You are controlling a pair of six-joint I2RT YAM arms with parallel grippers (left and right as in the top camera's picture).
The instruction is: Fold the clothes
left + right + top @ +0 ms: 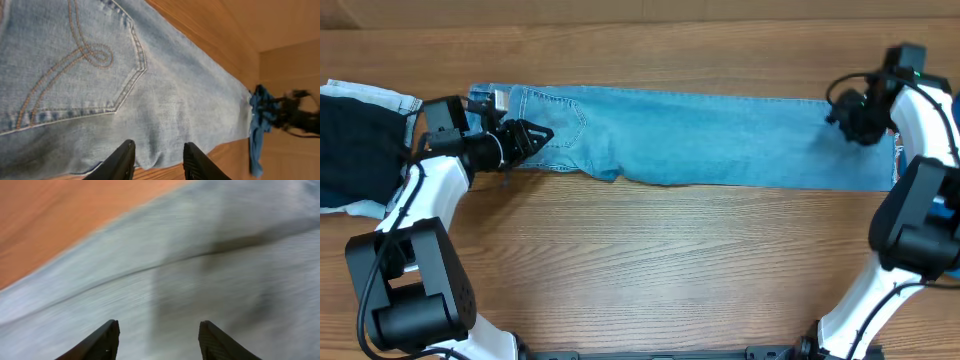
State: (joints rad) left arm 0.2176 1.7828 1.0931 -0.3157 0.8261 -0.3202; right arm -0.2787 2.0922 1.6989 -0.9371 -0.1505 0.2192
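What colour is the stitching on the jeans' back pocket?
Orange-tan stitching on the light-blue jeans; clearest in left wrist view.

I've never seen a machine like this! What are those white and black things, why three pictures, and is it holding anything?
They are two robot arms at a wooden table. One picture looks down from above. The other two come from small cameras on each wrist, so you see each arm's own fingers. Long light-blue jeans lie flat across the table, with a dark navy piece beside the left arm. The left end effector and the right end effector hover over the jeans, fingers apart, holding nothing that I can see.
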